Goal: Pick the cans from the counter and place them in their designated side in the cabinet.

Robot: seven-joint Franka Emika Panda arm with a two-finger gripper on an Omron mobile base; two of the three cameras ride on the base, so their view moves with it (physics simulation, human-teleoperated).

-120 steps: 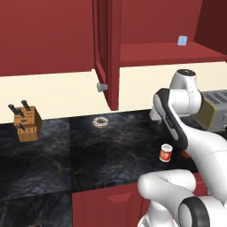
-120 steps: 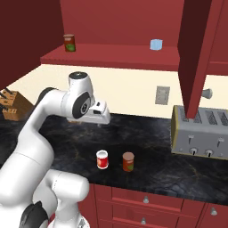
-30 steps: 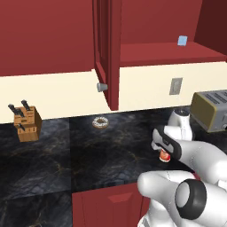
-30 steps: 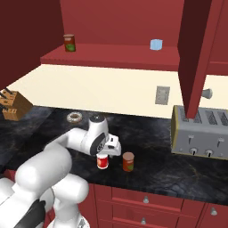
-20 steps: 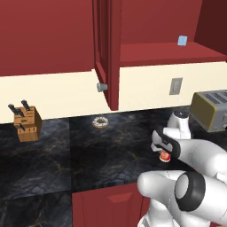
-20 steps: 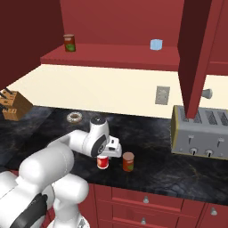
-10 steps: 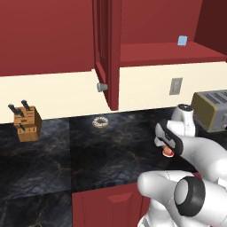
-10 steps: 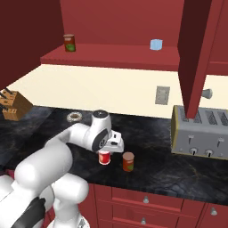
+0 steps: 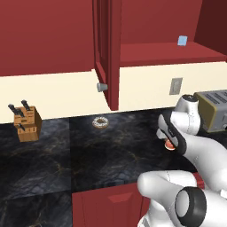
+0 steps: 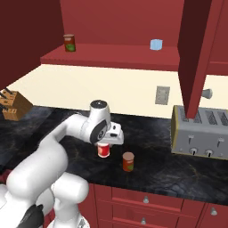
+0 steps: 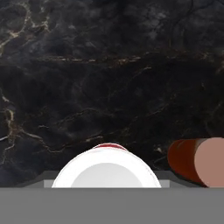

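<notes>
My gripper point(image 10: 104, 145) is shut on the bright red can point(image 10: 103, 151), holding it by its top a little above the black counter point(image 10: 169, 171). From the left base, the same can point(image 9: 169, 144) peeks out under the hand. Its pale top point(image 11: 106, 173) sits at the bottom of the hand view, and my fingertips are visible there. Just right of it, the maroon-brown can point(image 10: 128, 161) stands on the counter, seen lying sideways at the hand view's lower right point(image 11: 199, 162). The cabinet point(image 10: 111, 55) is open above, its door point(image 10: 196, 53) swung out.
A green-labelled can point(image 10: 69, 43) and a light-blue box point(image 10: 156, 44) stand on the cabinet shelf. A toaster point(image 10: 202, 131) sits at the counter's right, a knife block point(image 9: 26, 124) at the left and a doughnut point(image 9: 100, 122) near the wall.
The gripper closed a touch more on the red can and has risen slightly with it off the counter. The maroon-brown can has not moved.
</notes>
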